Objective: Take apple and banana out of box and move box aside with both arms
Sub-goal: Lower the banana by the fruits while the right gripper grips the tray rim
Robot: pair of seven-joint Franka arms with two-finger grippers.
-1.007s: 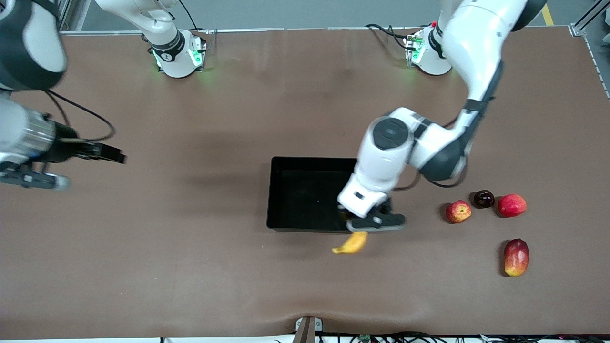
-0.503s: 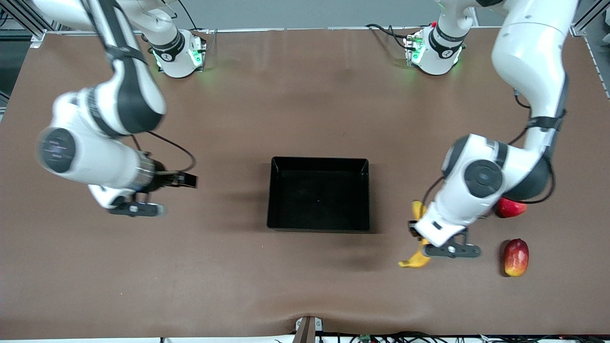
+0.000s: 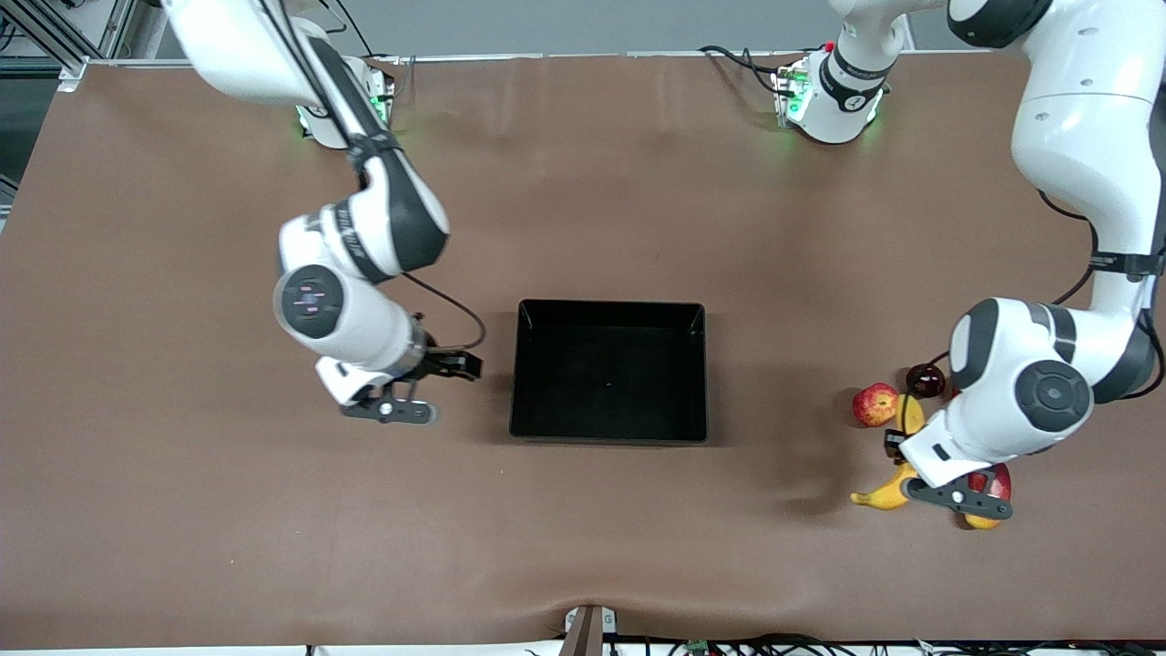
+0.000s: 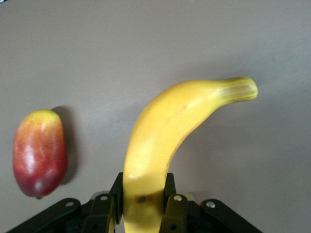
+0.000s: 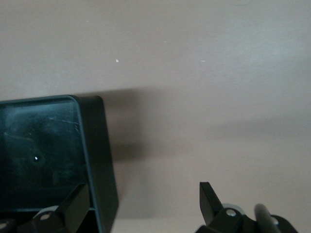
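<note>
My left gripper (image 3: 904,453) (image 4: 143,189) is shut on the yellow banana (image 3: 876,497) (image 4: 165,131), holding it around its middle over the table between the apple and a mango. The small red-and-yellow apple (image 3: 875,404) lies on the table at the left arm's end. The black box (image 3: 608,310) (image 5: 99,160) sits mid-table with nothing in it. My right gripper (image 3: 428,372) (image 5: 143,194) stands open and holds nothing, over the table beside the box wall toward the right arm's end.
A red-and-yellow mango (image 3: 991,487) (image 4: 39,153) lies partly under my left hand. A dark red round fruit (image 3: 925,379) sits beside the apple. Brown table surface surrounds the box.
My left arm carried the banana from the box's near edge out to the fruits at its end of the table. My right arm swung in from the table's end to beside the box.
</note>
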